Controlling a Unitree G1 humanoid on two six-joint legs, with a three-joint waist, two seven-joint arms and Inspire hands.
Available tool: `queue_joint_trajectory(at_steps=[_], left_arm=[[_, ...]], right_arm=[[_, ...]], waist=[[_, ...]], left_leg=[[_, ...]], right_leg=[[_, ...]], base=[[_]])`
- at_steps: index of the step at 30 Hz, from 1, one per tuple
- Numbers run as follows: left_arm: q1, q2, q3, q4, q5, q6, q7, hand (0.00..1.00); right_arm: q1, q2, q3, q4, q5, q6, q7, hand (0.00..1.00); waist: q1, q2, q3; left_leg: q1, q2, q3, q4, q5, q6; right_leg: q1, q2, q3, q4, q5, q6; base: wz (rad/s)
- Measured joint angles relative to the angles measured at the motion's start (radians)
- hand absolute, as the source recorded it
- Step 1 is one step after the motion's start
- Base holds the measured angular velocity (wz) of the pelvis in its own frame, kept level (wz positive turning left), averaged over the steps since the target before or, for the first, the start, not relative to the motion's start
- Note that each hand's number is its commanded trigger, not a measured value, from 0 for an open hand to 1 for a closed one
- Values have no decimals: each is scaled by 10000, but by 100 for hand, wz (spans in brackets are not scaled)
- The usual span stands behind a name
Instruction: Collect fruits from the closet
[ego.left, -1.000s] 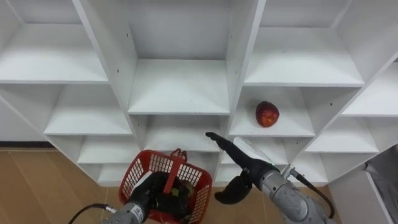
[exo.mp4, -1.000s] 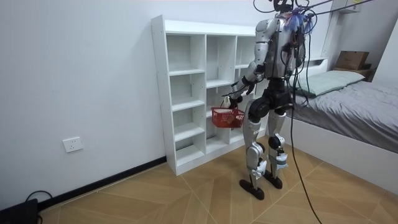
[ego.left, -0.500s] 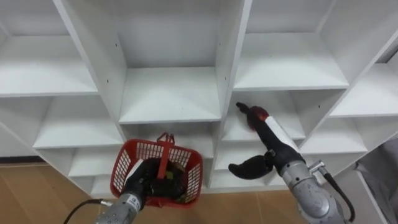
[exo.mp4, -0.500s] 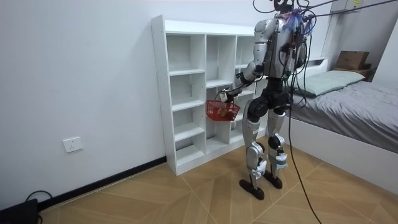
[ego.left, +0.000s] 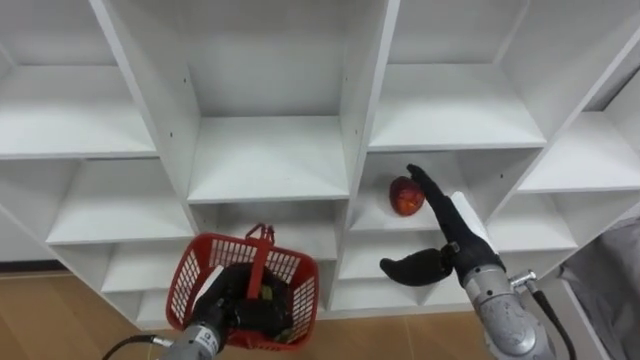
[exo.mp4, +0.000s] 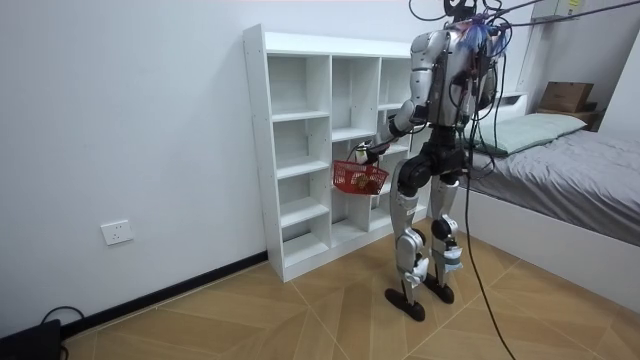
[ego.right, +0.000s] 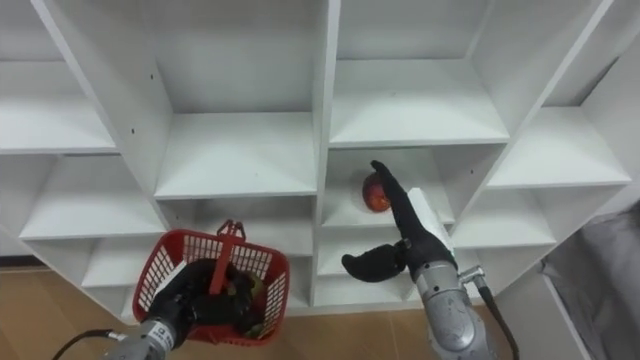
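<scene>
A red apple (ego.left: 404, 197) (ego.right: 375, 195) lies on a shelf in the right column of the white closet (ego.left: 270, 155). My right hand (ego.left: 447, 232) (ego.right: 411, 232) reaches into that compartment. It is open, with straight fingers lying against the apple's right side and the thumb spread low to the left. At the lower left my left hand (ego.left: 226, 305) (ego.right: 178, 300) is shut on the handle of a red mesh basket (ego.left: 195, 275) (ego.right: 158, 275). Something dark lies in the basket. In the room view the basket (exo.mp4: 358, 178) hangs in front of the shelves.
I stand close before the closet (exo.mp4: 300, 150), whose other compartments show bare white shelves. A vertical divider (ego.left: 365, 120) stands just left of the apple's compartment. A bed (exo.mp4: 560, 160) lies at the room view's right, on a wooden floor (exo.mp4: 300, 310).
My right hand has moved from in front of the apple to its right side, so the apple shows again. The basket has risen a little.
</scene>
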Motion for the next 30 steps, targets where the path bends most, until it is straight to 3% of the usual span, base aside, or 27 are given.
queue_joint_trajectory(at_steps=[16,23,27,30], left_arm=[[54,36,266,-364,-8,0,-86,100],[411,36,405,-358,21,48,-219,100],[592,38,583,-359,22,72,-372,100],[608,134,611,-358,23,89,-370,100]], right_arm=[[42,-24,-324,592,359,-81,-317,0],[221,-50,-694,1188,778,-79,-498,0],[221,-49,-1054,1214,777,-78,-482,0],[111,-70,-1203,1590,962,-75,-483,0]], waist=[[10,61,36],[-6,119,69],[-13,21,77],[-1,-150,27]], left_leg=[[1,22,-20,40,-56,-3],[252,6,-100,72,-137,-8],[246,-31,-216,169,-161,20],[184,-55,-380,241,-162,20]], right_leg=[[23,2,-64,19,0,0],[316,-25,-201,18,-38,29],[408,-60,-320,5,-70,47],[452,-95,-511,-2,-119,38]], base=[[0],[1],[9],[17]])
